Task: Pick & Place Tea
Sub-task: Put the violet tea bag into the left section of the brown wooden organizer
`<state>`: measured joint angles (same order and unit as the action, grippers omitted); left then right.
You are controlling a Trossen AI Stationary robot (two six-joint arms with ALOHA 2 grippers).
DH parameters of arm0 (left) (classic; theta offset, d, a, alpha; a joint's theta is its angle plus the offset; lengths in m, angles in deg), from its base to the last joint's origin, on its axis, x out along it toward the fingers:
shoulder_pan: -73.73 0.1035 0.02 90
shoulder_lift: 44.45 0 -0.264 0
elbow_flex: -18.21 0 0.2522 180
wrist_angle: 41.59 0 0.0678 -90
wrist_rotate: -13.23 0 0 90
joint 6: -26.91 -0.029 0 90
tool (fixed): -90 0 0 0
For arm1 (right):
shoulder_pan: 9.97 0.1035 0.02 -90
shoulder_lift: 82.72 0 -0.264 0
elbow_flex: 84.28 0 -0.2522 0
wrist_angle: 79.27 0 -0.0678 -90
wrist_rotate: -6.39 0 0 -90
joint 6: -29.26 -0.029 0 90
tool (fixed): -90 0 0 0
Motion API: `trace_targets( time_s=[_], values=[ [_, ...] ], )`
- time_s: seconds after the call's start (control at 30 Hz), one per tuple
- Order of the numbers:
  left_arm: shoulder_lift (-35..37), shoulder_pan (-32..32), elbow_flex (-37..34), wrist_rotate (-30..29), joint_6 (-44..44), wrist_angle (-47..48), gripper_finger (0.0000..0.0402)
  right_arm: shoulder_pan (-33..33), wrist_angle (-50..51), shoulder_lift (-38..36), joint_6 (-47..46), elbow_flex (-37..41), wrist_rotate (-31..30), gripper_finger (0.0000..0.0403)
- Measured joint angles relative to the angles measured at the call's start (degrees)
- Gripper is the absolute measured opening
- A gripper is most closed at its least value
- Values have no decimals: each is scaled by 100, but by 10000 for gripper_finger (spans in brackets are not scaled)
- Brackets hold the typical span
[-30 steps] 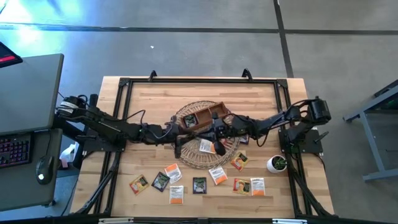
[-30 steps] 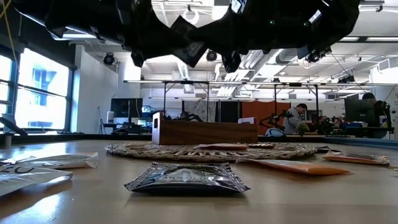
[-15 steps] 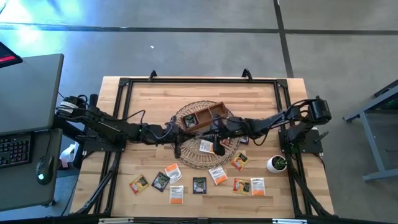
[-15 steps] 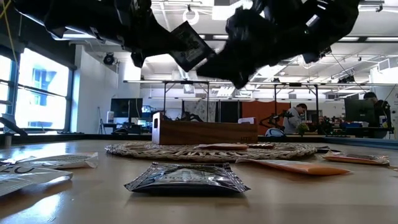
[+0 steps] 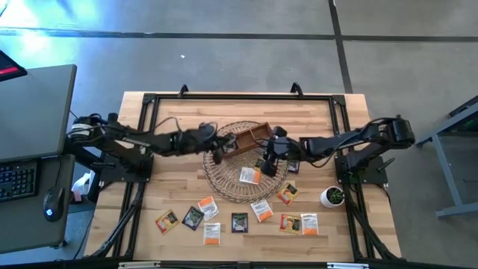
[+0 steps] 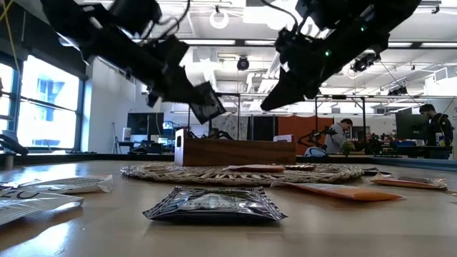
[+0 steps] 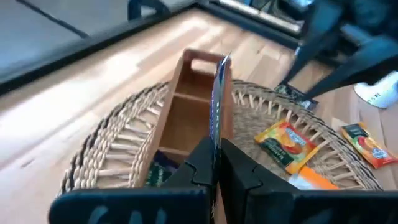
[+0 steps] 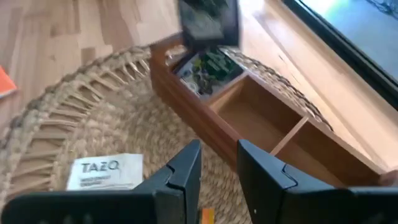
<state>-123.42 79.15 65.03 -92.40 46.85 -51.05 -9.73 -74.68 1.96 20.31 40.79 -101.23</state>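
My left gripper [image 7: 216, 152] is shut on a black tea sachet [image 7: 217, 93], held in the air over the wicker basket [image 5: 224, 187] at the left end of the wooden compartment tray [image 5: 250, 137]. The low view shows the sachet [image 6: 208, 103] tilted, clear of everything. My right gripper [image 8: 219, 158] is open and empty above the basket, just right of the tray. One tray compartment holds a dark green sachet [image 8: 208, 68]. A white sachet [image 8: 106, 172] and an orange one [image 7: 285, 140] lie flat on the basket. My left gripper pinches the black sachet by its near edge [image 7: 215, 138] between its two fingers. The fingers slant downward from the table's left. The sachet sticks out past the fingertips, edge-on in the wrist view, and is lifted clear above the basket and tray.
Several more sachets [image 5: 239, 222] lie flat along the table's near edge, one black one close to the low camera [image 6: 214, 203]. A small potted plant [image 5: 332, 196] stands at the right. A black frame [image 5: 239, 97] runs round the table top.
The black sachet sat between both grippers above the basket; now only my left gripper has it. My left gripper has swung toward the table's far edge and the tray, and sunk a little, carrying the sachet. My right gripper has drawn back toward the table's right edge.
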Motion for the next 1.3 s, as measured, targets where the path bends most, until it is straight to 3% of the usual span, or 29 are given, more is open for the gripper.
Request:
trace_targets(
  time_s=[0.13,0.23,0.4,0.57,1.0,1.17,1.3],
  values=[
    [-15,608,-2,1162,48,133,3,57,23,-92,1,0,15,99],
    [-15,885,-2,1664,77,331,3,69,60,-89,35,0,23,99],
    [-44,1002,-2,1763,-79,923,3,67,146,-87,39,0,16,99],
    [-63,995,-2,1812,-403,935,9,67,131,-86,40,0,19,99],
    [-63,995,5,1940,-735,995,127,67,127,-84,42,0,19,99],
    [-65,995,397,2062,-870,1535,132,67,125,-82,44,0,19,99],
    [-65,995,906,1980,-1115,2689,110,67,125,-82,44,0,19,99]
  ],
)
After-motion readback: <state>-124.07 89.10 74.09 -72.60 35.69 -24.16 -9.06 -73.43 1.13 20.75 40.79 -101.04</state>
